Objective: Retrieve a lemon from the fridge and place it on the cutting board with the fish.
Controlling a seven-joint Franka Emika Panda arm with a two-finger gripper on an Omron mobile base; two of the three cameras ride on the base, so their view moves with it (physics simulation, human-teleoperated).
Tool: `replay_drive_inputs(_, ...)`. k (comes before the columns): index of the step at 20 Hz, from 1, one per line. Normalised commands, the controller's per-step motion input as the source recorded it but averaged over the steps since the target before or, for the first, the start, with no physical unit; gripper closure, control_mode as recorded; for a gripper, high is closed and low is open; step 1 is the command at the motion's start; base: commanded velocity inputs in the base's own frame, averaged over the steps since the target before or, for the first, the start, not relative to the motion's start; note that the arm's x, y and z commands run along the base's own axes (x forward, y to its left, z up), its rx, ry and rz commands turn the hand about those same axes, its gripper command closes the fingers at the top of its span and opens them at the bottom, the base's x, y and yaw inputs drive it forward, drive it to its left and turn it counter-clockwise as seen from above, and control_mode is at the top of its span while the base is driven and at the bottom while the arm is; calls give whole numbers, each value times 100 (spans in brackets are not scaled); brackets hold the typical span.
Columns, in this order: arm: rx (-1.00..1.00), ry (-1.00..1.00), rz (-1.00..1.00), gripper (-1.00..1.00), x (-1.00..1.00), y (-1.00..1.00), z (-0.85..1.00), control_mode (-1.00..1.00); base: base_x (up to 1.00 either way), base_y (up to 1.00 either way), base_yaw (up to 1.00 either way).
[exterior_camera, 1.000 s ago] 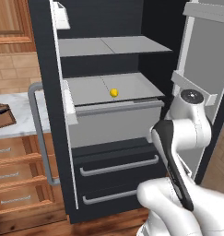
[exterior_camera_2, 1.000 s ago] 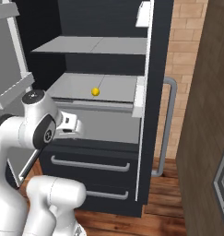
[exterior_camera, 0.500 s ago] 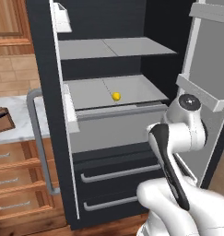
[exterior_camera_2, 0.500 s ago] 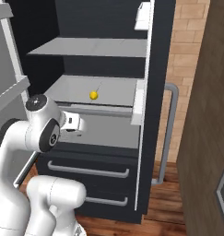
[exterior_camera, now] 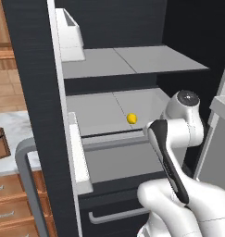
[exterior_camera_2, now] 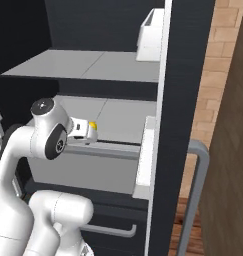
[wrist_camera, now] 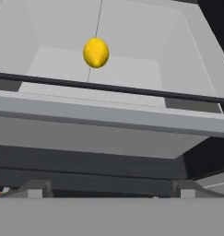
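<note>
Inside the open fridge [exterior_camera: 35, 92], lemon [exterior_camera: 131, 119] alone on the grey middle shelf [exterior_camera: 95, 111], near its front lip. Right of it, gripper [exterior_camera_2: 88, 132] short of the fruit, jaws spread wide, holding nothing. Approach step, by appearances; next, a reach over the lip to bracket the lemon before closing.

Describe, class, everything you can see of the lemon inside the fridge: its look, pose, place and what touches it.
The lemon is small, bright yellow and smooth, roundish with a slight taper toward its lower end in the hand view. It looks whole and uncut. It sits alone on the grey lower shelf of the open fridge, a little behind the shelf's front edge, on a thin seam line running back across the shelf. Only the shelf touches it; the claw has not reached it. In the right base view it peeks out past the robot's wrist.
</note>
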Motion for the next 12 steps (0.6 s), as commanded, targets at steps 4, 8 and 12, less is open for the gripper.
replay_drive_inputs(4,0,0,0,-100,0,0,0,100,38,0,2)
replay_drive_inputs(8,0,0,0,-100,0,0,0,100,17,0,0)
replay_drive_inputs(12,0,-2,0,-100,6,2,0,-100,4,0,0)
